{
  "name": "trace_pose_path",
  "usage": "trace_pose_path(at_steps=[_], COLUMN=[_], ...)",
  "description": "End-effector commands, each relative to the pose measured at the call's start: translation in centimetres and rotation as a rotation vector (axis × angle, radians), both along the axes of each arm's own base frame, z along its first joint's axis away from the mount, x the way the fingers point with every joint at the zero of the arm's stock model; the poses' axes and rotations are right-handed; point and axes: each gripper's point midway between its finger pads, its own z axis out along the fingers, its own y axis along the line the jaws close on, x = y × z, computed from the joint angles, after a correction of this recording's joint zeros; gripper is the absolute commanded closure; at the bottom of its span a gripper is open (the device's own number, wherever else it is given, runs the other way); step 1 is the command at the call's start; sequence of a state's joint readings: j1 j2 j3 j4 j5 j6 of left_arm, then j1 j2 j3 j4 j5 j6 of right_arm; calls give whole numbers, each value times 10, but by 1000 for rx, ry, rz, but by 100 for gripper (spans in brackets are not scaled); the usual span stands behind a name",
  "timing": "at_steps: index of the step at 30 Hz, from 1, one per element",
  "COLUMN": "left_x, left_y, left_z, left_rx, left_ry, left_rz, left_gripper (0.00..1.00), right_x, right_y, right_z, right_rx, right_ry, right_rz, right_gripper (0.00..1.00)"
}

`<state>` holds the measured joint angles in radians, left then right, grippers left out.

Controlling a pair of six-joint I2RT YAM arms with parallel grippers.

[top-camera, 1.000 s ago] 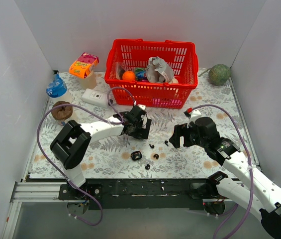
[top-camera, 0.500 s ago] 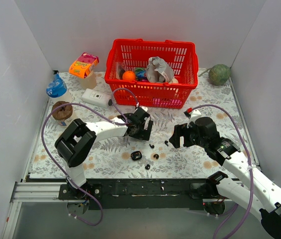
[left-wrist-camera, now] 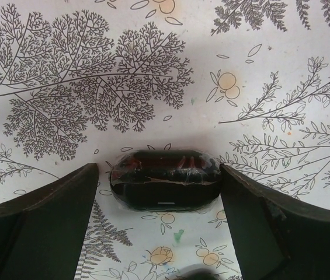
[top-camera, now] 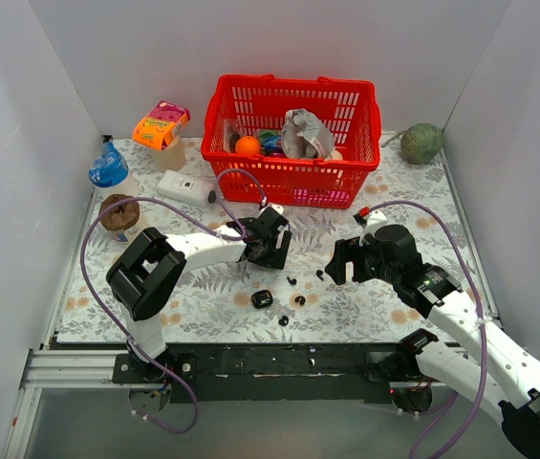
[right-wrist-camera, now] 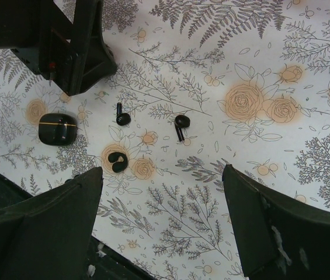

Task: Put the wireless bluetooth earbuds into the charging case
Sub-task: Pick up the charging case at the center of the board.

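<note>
The charging case (left-wrist-camera: 165, 185), a black oval with a thin pale line on its side, lies on the floral cloth. In the left wrist view it sits between my left gripper's (left-wrist-camera: 159, 166) open fingers, with a narrow gap on each side. From above, the left gripper (top-camera: 271, 247) hangs just behind the case (top-camera: 261, 298). Tiny black earbuds (top-camera: 291, 281) lie loose to the right of the case; the right wrist view shows three (right-wrist-camera: 122, 116) (right-wrist-camera: 180, 123) (right-wrist-camera: 117, 160). My right gripper (right-wrist-camera: 162, 169) hovers open above the cloth near them, holding nothing.
A red basket (top-camera: 289, 182) full of items stands at the back. A white box (top-camera: 185, 186), a blue bottle (top-camera: 109, 170), a brown muffin (top-camera: 117, 212) and an orange packet (top-camera: 160, 124) sit at the back left. A green ball (top-camera: 421, 143) rests at the back right.
My left gripper has shifted a little to the right and turned slightly. The right arm, the case and the earbuds have stayed put.
</note>
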<state>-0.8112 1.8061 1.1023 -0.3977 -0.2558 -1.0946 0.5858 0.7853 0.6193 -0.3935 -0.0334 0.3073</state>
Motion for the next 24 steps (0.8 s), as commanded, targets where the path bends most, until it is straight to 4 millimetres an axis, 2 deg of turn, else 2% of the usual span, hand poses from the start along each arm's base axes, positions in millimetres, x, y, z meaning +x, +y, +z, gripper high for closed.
trace_pose_path(at_steps=[1, 6, 10, 11, 17, 19, 20, 21, 22, 24], left_x=[-9, -12, -17, -18, -19, -18, -14, -12, -9, -8], left_y=[5, 5, 7, 7, 5, 6, 4, 3, 2, -2], left_z=[-6, -7, -13, -13, -12, -4, 1, 9, 24, 39], left_rx=[30, 32, 36, 35, 18, 5, -8, -25, -61, -125], left_ry=[30, 37, 52, 56, 49, 27, 2, -21, -60, -119], left_rz=[-25, -44, -55, -57, -62, -59, -52, -48, -46, -55], left_gripper=[16, 16, 24, 33, 50, 62, 69, 89, 97, 100], right_x=[5, 5, 5, 5, 4, 4, 4, 5, 7, 5], right_y=[6, 5, 5, 5, 4, 5, 7, 8, 11, 18], right_z=[16, 14, 13, 13, 13, 15, 18, 21, 30, 41], right_rx=[23, 21, 20, 22, 21, 26, 33, 37, 49, 73], right_ry=[-48, -46, -47, -49, -48, -48, -50, -49, -57, -56], right_rz=[18, 16, 15, 15, 13, 16, 18, 21, 26, 60], right_gripper=[9, 9, 9, 9, 9, 9, 9, 9, 9, 9])
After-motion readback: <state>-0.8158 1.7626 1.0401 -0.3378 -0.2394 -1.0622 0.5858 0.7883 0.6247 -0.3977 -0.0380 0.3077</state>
